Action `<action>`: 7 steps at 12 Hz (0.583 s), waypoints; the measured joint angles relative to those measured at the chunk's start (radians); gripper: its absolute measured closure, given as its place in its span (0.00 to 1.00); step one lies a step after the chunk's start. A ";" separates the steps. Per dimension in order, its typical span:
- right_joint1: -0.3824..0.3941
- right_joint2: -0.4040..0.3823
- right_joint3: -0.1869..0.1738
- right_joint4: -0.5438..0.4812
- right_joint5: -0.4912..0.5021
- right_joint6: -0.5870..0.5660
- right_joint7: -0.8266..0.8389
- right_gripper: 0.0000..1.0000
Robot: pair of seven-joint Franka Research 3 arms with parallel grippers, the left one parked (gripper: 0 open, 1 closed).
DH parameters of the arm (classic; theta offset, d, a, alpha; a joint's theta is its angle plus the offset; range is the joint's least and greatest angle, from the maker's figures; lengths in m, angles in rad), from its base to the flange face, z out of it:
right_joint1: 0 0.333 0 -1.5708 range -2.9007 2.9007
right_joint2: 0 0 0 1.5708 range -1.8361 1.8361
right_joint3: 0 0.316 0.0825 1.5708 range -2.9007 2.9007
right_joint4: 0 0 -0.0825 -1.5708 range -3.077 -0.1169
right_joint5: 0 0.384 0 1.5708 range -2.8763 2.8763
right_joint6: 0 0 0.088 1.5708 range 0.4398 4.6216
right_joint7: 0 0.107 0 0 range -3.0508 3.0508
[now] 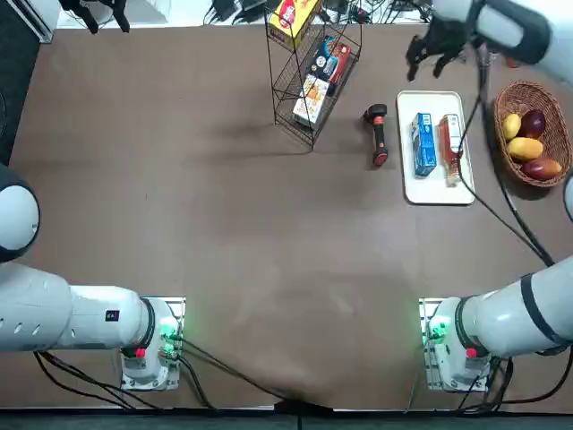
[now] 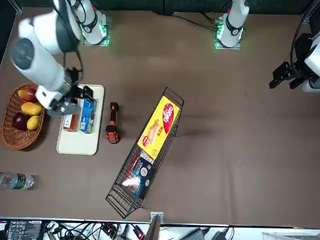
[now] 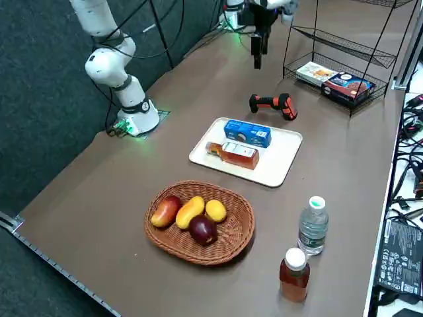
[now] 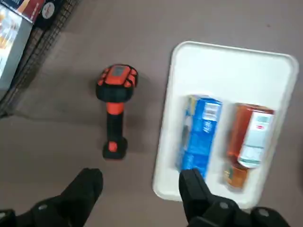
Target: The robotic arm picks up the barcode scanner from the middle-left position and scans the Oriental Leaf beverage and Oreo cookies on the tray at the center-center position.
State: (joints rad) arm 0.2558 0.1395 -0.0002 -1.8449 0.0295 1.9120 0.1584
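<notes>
Overhead, the right arm's jaws [image 1: 432,64] hang spread beyond the tray's far end [image 1: 439,199].

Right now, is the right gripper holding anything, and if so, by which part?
Nothing is held: the right gripper hovers, jaws open, and the black-and-red handheld scanner lies on the table.
</notes>
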 joint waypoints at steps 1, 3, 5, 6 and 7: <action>0.028 0.020 0.000 -0.030 0.000 0.065 0.054 0.00; 0.077 0.056 0.001 -0.091 0.000 0.191 0.148 0.00; 0.094 0.074 0.001 -0.143 0.000 0.278 0.180 0.00; 0.093 0.078 0.000 -0.168 0.000 0.317 0.183 0.00; 0.092 0.080 -0.002 -0.193 0.000 0.359 0.183 0.00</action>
State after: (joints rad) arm 0.3480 0.2194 -0.0019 -2.0383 0.0297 2.2710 0.3418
